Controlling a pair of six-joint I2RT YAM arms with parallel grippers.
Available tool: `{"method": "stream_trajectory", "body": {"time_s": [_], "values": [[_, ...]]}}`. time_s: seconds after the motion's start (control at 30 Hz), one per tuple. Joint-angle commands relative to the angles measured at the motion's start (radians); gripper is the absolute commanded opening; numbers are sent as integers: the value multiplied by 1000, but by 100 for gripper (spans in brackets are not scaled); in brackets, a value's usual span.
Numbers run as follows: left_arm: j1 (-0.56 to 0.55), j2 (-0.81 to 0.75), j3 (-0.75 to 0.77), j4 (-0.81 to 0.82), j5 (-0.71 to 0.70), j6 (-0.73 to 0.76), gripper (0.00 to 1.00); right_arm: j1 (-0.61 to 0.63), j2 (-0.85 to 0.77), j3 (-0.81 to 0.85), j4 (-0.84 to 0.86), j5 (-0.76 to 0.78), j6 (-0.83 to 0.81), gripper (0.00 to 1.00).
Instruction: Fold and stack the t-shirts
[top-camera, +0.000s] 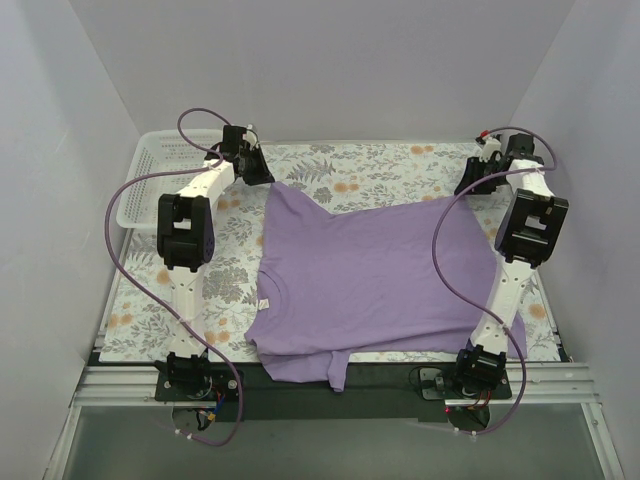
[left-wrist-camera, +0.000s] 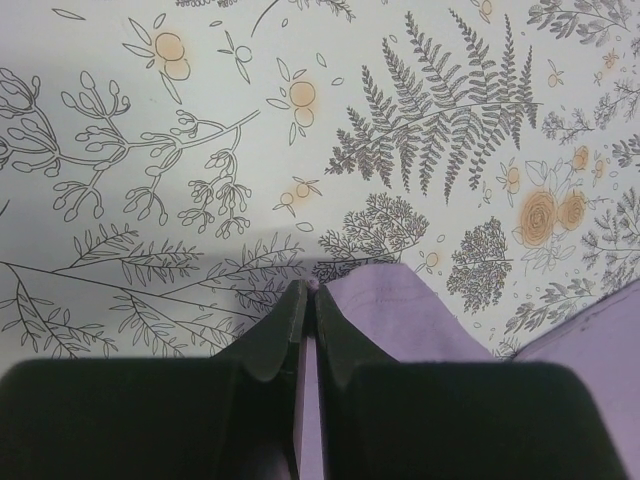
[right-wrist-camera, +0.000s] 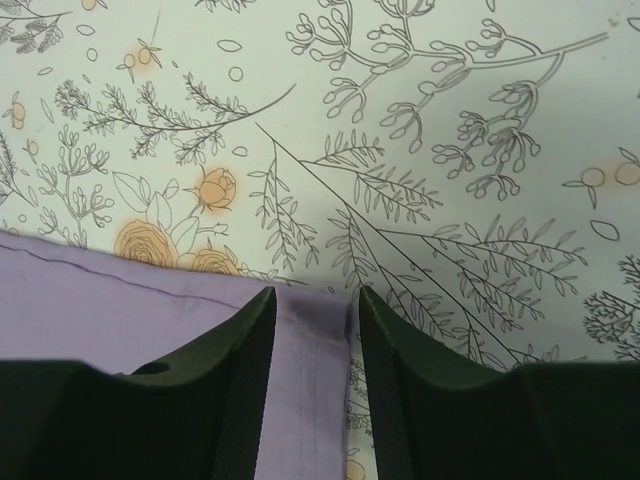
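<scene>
The lavender-purple t-shirt (top-camera: 380, 280) lies spread on the floral table cover, neck with its white label (top-camera: 264, 303) to the left, near edge folded under and hanging over the front. My left gripper (top-camera: 262, 172) is at the shirt's far left corner. In the left wrist view it (left-wrist-camera: 311, 290) is shut on that corner of the shirt (left-wrist-camera: 390, 310), with a strip of fabric between the jaws. My right gripper (top-camera: 472, 183) is at the far right corner. In the right wrist view it (right-wrist-camera: 315, 300) is open, its jaws standing either side of the hemmed corner (right-wrist-camera: 120, 300).
A white plastic basket (top-camera: 150, 170) stands at the far left, just behind the left arm. The floral table cover (top-camera: 380, 165) shows bare behind the shirt. Grey walls close in on three sides. Purple cables loop beside both arms.
</scene>
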Motion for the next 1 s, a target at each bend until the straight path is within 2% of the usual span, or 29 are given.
{"method": "stream_trajectory", "body": {"time_s": [0.0,0.1,0.17,0.27,0.5,0.7,0.87,0.97], "values": [[-4,-81,-2,17,20,4,0,14,20,12,-12,29,18,43],[-4,-79,4,17,21,-1,0,14,9,-9,-12,32,11,35],[-3,-79,8,17,26,-4,0,14,-6,-25,-10,34,4,35],[-4,-78,15,16,27,-9,0,14,-22,-28,-9,46,1,36],[-4,-78,19,2,24,-9,0,7,-30,-14,-9,40,18,45],[-3,-76,22,-6,18,-4,0,-13,-40,-48,-9,51,9,45],[-3,-68,27,-9,24,-7,0,-27,-48,-69,-10,52,-9,40],[-3,-64,34,-14,24,-10,0,-29,-46,-69,-10,44,-11,31]]}}
